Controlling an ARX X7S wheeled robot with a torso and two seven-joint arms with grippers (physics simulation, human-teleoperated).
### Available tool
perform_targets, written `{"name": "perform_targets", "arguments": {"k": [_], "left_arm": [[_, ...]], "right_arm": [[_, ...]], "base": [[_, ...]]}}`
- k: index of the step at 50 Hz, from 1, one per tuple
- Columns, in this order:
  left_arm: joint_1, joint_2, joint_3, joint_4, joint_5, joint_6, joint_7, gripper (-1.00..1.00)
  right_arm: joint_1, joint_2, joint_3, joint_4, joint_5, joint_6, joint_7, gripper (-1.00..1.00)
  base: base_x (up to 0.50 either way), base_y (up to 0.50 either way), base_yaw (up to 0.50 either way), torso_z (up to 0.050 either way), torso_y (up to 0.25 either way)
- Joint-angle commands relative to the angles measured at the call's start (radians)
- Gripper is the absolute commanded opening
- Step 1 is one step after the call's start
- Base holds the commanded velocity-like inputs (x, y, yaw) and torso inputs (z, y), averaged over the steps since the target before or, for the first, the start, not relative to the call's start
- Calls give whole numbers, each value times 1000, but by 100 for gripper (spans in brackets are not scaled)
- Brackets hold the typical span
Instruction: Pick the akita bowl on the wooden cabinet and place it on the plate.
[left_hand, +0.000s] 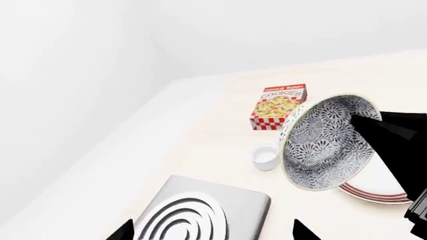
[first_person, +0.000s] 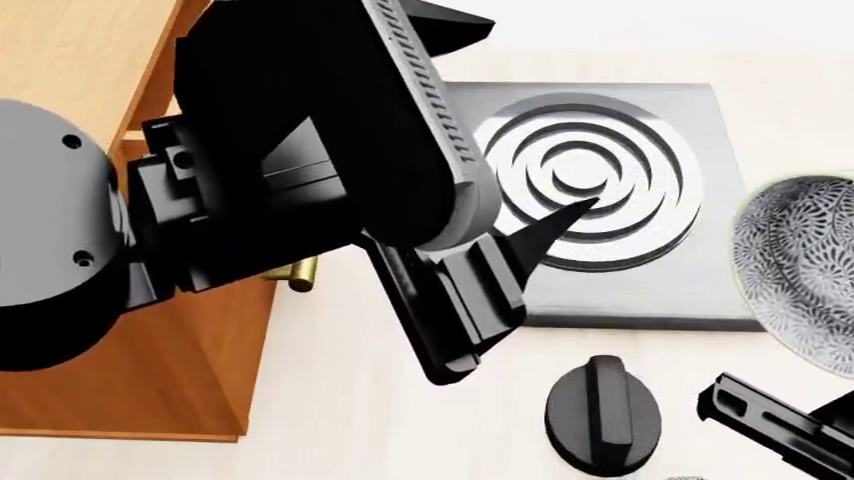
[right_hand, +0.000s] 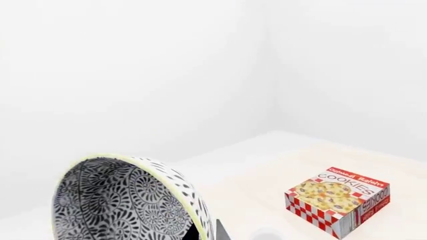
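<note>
the akita bowl (left_hand: 327, 142) — deep, round, dense dark-grey floral print, pale rim — hangs tipped on its side above the red-ringed white plate (left_hand: 373, 192), with a black finger of the right gripper (left_hand: 383, 132) over its rim, pinching it. nearby: a small white cup (left_hand: 265, 156), a cookie box (left_hand: 279, 106), a grey ringed burner plate (first_person: 587, 190). the orange-brown wooden cabinet (first_person: 74, 60) stands behind the left arm — left gripper's (first_person: 534, 235) jaws: cannot tell.

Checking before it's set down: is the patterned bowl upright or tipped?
Tipped. The akita bowl, held by the right gripper above the plate, shows its opening sideways.
</note>
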Motion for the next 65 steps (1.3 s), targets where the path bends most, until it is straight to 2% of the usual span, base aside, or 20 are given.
{"name": "perform_targets", "arguments": {"k": [1, 8, 14, 19, 24, 31, 39, 50, 65], "left_arm": [[-30, -19, -24, 26, -36, -18, -24, 100], [-28, -25, -26, 30, -34, -15, -24, 100], [-25, -27, -26, 28, -31, -13, -23, 100], [-16, -31, -23, 27, -23, -8, -22, 100], [-11, -34, -23, 27, -22, -4, -21, 100], [0, -38, -23, 28, -18, 3, -21, 100], [11, -45, -23, 31, -16, 9, -21, 100], [22, -51, -24, 34, -13, 16, -23, 100], [30, -59, -26, 40, -13, 20, -27, 100]], "right_arm": [[-70, 31, 130, -17, 46, -43, 3, -100], [-158, 42, 267, -19, 115, -97, -7, -100], [-179, 45, 313, -26, 147, -118, -10, -100], [-200, 6, 367, -8, 290, -212, -96, -100], [-204, 11, 394, -5, 349, -235, -110, -100], [-186, 33, 394, 12, 396, -235, -114, -100], [-180, 18, 422, 68, 581, -297, -204, -100], [-151, 30, 412, 121, 618, -295, -192, -100], [-150, -35, 436, 231, 779, -346, -189, -100]], "base": [[0, 0, 0, 0, 0], [0, 0, 0, 1, 0], [0, 0, 0, 0, 0], [0, 0, 0, 0, 0], [0, 0, 0, 0, 0], [0, 0, 0, 0, 1], [0, 0, 0, 0, 0], [0, 0, 0, 0, 0], [0, 0, 0, 0, 1]]}}
